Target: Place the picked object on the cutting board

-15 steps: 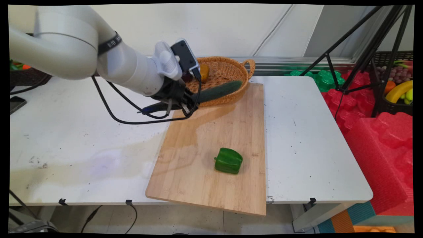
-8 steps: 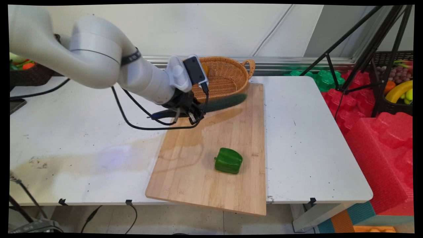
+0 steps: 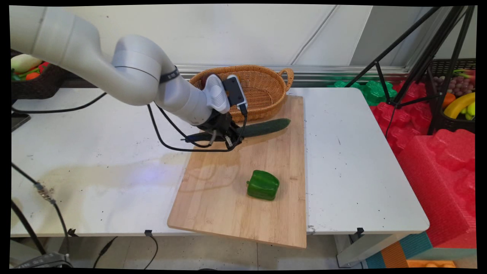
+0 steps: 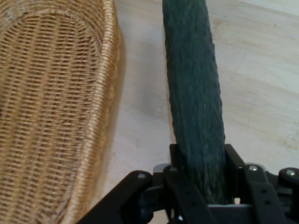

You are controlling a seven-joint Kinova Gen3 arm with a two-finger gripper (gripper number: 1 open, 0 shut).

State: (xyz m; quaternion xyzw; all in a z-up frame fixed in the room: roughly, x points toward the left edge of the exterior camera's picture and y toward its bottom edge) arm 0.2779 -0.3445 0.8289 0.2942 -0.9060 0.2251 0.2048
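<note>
The black two-finger gripper (image 3: 228, 133) (image 4: 201, 186) grips a long dark-green cucumber (image 3: 262, 127) (image 4: 194, 93) near its middle, its fingers (image 4: 236, 161) closed against the vegetable's sides. The cucumber juts out to both sides of the gripper, lying low over the far end of a bamboo cutting board (image 3: 243, 190) (image 4: 261, 70); whether it touches the wood cannot be told. Just behind it sits an oval wicker basket (image 3: 262, 82) (image 4: 51, 112) with a loop handle, its near wall close beside the cucumber in the hand view. A green bell pepper (image 3: 263, 185) rests nearer the front of the board, well apart from the gripper. The board lies on a white table (image 3: 354, 160), black cables (image 3: 167, 133) drooping from the arm above it. To the right of the table stand red foam blocks (image 3: 437, 163) and a dark crate of fruit (image 3: 456, 99).
</note>
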